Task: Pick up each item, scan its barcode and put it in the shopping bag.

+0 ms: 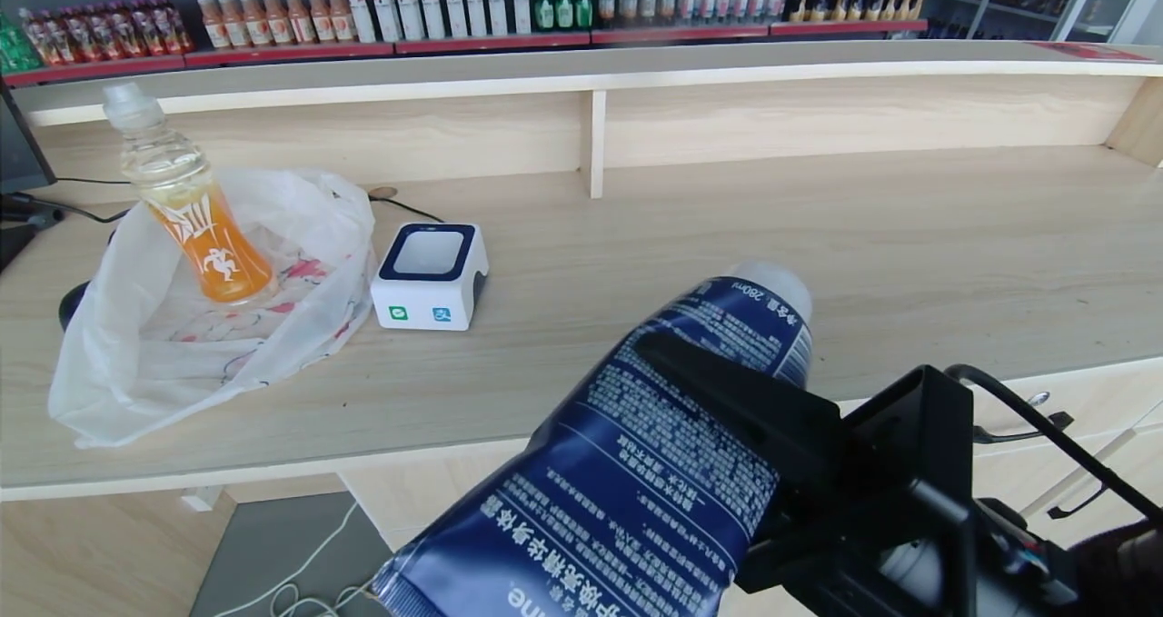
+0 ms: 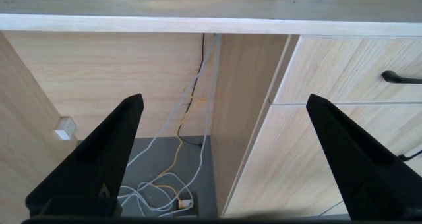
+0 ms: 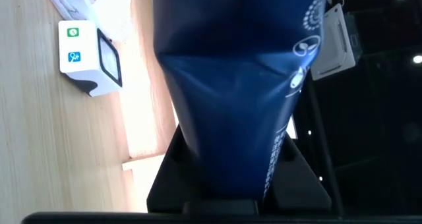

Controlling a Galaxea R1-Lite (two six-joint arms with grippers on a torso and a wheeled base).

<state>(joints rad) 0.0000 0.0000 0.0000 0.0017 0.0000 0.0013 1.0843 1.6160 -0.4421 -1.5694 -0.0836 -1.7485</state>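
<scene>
A glossy dark-blue tube [image 1: 618,499], white-capped, is clamped by the right gripper [image 1: 718,399] at lower right of the head view. At left a crinkled white shopping bag [image 1: 118,363] is seen beside a boxy scanner [image 1: 429,276] — orange bottle [image 1: 195,217] inside. The left gripper [image 2: 224,102] is spread wide in the left wrist view.

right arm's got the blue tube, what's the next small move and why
Probably swing the right gripper, clamped on the blue tube, forward and left until the tube's print faces the scanner. The tube hangs beyond the counter edge, well short of it.
</scene>
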